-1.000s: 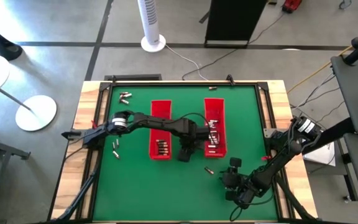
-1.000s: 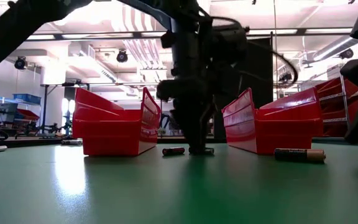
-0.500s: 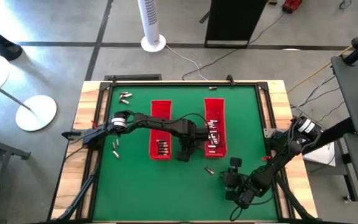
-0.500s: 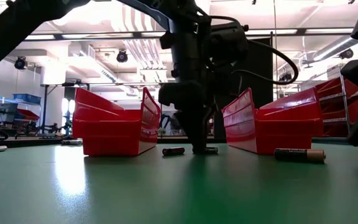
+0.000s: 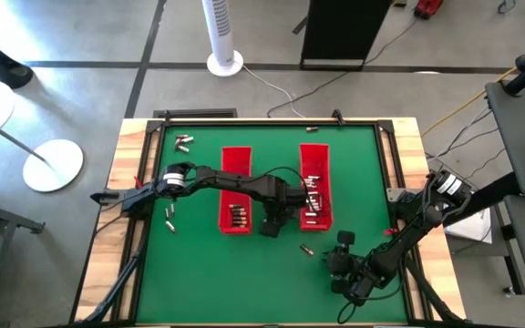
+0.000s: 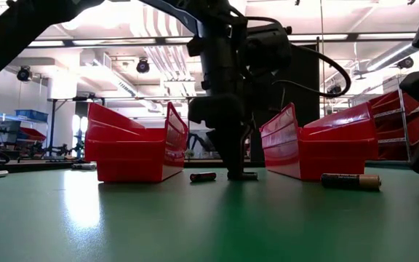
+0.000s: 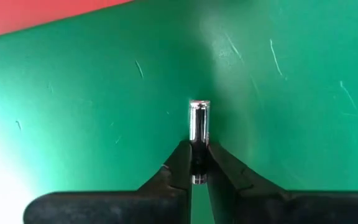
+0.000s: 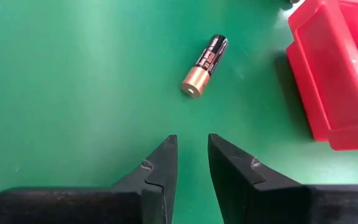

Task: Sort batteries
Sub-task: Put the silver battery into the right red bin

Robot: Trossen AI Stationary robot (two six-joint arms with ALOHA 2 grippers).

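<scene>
The left gripper (image 7: pixel 199 163) stands down on the green worktop (image 5: pixel 199 264) between the two red trays, just past their near ends, and its fingers (image 7: pixel 179 163) are shut right at a silvery battery (image 7: pixel 199 124) that lies flat on the mat. In the low view this gripper (image 6: pixel 231 171) comes straight down onto that battery (image 6: pixel 243 175), with another dark battery (image 6: pixel 203 176) lying just beside it at 9 o'clock.

The left tray (image 5: pixel 235 166) holds a few batteries (image 5: pixel 237 217) at its near end; the right tray (image 5: pixel 314 157) holds a looser heap (image 5: pixel 313 199).

The right gripper (image 8: pixel 191 163) hovers low near the worktop's 5 o'clock corner, its fingers a narrow gap apart and holding nothing. A black-and-copper battery (image 8: pixel 205 65) lies on the mat ahead of it, apart from the fingertips.

More loose batteries lie at 10 o'clock (image 5: pixel 183 141) and by the 9 o'clock edge (image 5: pixel 168 215)
</scene>
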